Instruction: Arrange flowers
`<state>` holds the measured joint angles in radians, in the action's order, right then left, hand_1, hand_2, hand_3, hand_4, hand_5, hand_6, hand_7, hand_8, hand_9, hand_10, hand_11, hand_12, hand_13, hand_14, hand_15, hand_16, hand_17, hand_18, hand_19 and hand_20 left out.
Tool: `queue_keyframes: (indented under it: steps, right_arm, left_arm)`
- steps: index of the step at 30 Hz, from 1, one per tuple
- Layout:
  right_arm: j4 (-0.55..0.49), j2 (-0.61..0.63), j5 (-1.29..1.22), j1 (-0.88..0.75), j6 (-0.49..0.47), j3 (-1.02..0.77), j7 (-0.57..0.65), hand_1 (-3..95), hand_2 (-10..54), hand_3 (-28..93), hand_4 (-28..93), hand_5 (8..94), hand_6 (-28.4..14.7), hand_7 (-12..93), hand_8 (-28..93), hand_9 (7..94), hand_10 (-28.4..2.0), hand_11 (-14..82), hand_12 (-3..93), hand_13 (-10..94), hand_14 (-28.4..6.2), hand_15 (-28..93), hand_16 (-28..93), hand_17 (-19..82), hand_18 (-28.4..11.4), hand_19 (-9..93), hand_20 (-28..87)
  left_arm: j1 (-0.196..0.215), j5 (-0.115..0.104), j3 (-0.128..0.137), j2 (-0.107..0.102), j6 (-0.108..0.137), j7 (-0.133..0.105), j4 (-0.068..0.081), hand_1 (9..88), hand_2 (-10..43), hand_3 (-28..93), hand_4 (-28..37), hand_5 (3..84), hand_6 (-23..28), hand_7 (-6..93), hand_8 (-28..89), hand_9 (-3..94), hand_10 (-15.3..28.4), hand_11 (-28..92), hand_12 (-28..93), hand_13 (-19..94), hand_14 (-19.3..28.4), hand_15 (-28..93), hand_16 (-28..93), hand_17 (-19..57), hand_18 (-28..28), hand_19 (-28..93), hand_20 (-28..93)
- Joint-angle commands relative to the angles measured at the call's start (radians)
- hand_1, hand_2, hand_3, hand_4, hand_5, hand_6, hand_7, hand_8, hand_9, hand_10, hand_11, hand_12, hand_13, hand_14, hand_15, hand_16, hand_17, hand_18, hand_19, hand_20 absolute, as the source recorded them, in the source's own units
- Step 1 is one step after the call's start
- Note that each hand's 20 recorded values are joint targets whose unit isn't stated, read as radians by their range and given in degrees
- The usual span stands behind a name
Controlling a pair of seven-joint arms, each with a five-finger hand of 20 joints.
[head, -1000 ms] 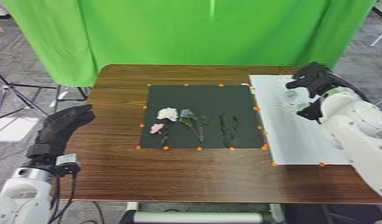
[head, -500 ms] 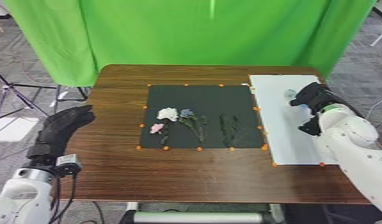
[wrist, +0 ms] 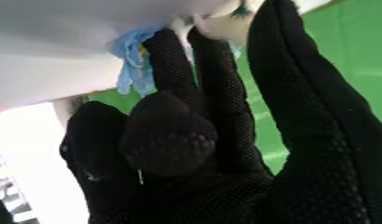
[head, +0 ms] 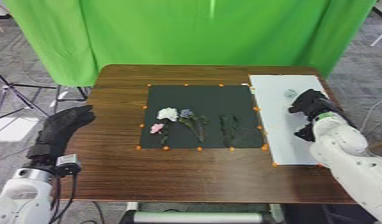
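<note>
Flowers [head: 167, 114] unmoved | right hand [head: 314, 104] lowered onto white board [head: 281, 132]

Curtain [head: 214, 35], 12 o'clock: bright green
Table [head: 170, 175]: brown, dark wood grain
Mat [head: 205, 95], middle: plain charcoal
Dots [head: 200, 148] round the mat: orange
Big flower [head: 167, 114], 9 o'clock on the mat: white
Small flower [head: 156, 128], 8 o'clock on the mat: pink
Flower beside the white one [head: 186, 113]: dusky blue, with dull green leaves [head: 202, 131]
Sprigs [head: 229, 131], between 4 and 5 o'clock on the mat: dark green
Board [head: 274, 117], 3 o'clock of the mat: plain white
Left hand [head: 61, 129]: black
Right hand [head: 314, 105]: black, fine mesh weave
Wristband [head: 325, 116]: green
Petals in the right wrist view [wrist: 134, 55]: light blue, touch of yellow-orange
</note>
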<state>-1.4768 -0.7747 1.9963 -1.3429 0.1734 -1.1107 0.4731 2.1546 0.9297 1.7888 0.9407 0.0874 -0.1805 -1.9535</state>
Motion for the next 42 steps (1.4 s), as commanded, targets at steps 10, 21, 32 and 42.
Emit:
queue_keyframes:
  steps: [10,21,32,42]
  right_arm:
    - [-0.018,0.053,0.059,0.120,0.288,0.138,-0.042,58.8,-9.4,58,-21,79.3,3.4,22,6,83.7,-10.1,7.1,31.6,93,0.5,70,27,66,-14.3,93,68]
    - [-0.100,0.108,-0.027,0.259,0.183,0.219,-0.041,58.1,-9.5,59,-20,80.2,3.1,22,6,83.1,-10.2,6.6,31.6,93,0.9,70,27,68,-13.5,93,69]
    - [-0.137,0.054,-0.221,0.552,-0.141,0.512,-0.087,58.0,-9.5,58,-19,80.6,2.9,21,6,83.1,-10.3,6.5,31.1,93,1.0,70,27,68,-13.6,93,69]
    - [-0.162,-0.030,-0.191,0.609,-0.214,0.687,-0.137,58.2,-9.5,58,-20,80.9,2.9,20,6,82.9,-10.6,6.5,30.8,93,0.9,70,28,68,-13.6,93,69]
  left_arm:
    - [0.003,-0.002,0.003,0.007,-0.002,0.000,-0.005,31.1,-5.6,63,-13.8,45.5,3.4,20.4,-8,45.4,13.1,25,16,37,16.9,16,4,2.2,10.2,4,13]
    - [0.021,-0.011,0.020,0.003,0.011,-0.002,-0.013,31.1,-5.6,63,-13.9,45.5,3.5,20.4,-8,45.4,13.1,25,16,37,16.8,16,4,2.2,10.2,4,13]
    - [0.020,-0.003,0.016,0.001,0.006,0.002,-0.016,31.1,-5.6,63,-13.9,45.4,3.4,20.4,-8,45.3,13.1,25,16,37,16.8,16,4,2.1,10.3,4,13]
    - [0.005,-0.003,0.008,-0.002,-0.001,0.006,-0.009,31.0,-5.6,63,-13.9,45.3,3.4,20.5,-8,45.3,13.1,25,16,37,16.7,16,4,2.0,10.3,4,13]
